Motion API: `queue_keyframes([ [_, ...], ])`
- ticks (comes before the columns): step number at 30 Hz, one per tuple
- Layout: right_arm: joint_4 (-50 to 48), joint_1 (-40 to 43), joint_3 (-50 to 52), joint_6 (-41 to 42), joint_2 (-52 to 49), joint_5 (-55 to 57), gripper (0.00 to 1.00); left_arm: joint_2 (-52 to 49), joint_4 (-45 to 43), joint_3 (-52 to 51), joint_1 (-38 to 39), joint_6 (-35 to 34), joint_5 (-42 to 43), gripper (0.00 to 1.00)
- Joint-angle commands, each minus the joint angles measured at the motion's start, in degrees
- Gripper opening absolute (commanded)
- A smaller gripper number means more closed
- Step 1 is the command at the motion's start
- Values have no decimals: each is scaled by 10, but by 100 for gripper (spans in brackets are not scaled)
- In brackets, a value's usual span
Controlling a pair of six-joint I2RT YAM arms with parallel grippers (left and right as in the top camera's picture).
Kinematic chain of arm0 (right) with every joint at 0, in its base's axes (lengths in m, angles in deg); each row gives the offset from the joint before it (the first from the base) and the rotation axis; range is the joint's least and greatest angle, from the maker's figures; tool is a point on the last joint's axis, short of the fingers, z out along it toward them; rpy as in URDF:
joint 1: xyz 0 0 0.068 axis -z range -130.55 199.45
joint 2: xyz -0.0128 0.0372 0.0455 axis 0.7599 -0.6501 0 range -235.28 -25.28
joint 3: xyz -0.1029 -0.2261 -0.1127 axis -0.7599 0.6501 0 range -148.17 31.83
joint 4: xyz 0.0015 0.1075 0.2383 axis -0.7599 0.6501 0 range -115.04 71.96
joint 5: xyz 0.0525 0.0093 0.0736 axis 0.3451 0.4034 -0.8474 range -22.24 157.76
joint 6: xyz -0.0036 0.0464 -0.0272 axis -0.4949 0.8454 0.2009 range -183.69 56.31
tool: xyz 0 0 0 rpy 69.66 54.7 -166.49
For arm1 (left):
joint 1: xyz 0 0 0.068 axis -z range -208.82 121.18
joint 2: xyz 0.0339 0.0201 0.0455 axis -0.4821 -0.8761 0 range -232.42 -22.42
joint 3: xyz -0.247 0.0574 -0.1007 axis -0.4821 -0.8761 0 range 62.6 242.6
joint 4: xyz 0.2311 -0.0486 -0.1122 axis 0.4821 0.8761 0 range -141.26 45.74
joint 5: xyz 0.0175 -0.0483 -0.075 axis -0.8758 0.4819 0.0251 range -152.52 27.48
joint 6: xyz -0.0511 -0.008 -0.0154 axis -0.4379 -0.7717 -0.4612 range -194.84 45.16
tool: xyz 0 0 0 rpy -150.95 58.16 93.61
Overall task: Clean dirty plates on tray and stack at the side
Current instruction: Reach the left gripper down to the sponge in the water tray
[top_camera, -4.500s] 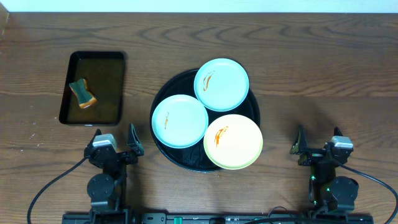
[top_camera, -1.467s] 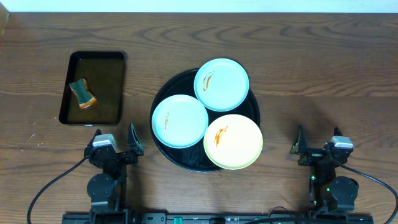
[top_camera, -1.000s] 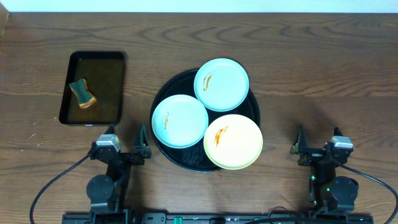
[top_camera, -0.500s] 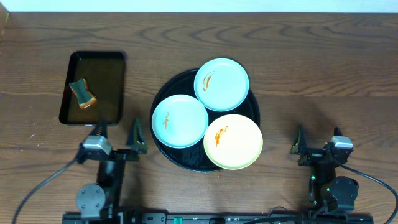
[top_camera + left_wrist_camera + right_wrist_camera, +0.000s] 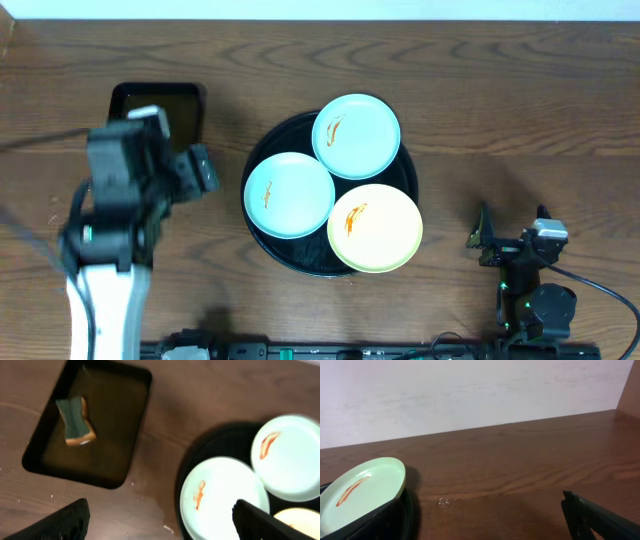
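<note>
Three smeared plates on tray, unstacked. Sponge lying in small tray to the left. Left gripper high between the two trays, fingers spread, empty. Right gripper raised, well apart, spread too. Best: centre over sponge, pinch its short sides, keep off small tray's wall.

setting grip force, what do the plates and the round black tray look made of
Plates: probably plastic or melamine, smooth with a soft sheen, uniform pastel colour, thin rims; glazed ceramic is possible. Round tray: likely plastic, dull black, raised moulded rim; coated metal can't be ruled out.
</note>
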Motion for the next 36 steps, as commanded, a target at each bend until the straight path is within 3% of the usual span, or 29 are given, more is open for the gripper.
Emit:
queue_keyframes([
  [1, 2, 2, 1, -8, 3, 0, 99, -73, 26, 58, -5, 14, 6, 92],
  [7, 2, 2, 1, -8, 3, 0, 99, -203, 126, 186, -79, 13, 101, 92],
  [12, 2, 2, 1, -8, 3, 0, 99, -245, 148, 192, -103, 13, 116, 92],
  [36, 2, 2, 1, -8, 3, 0, 99, -259, 144, 192, -102, 13, 116, 92],
])
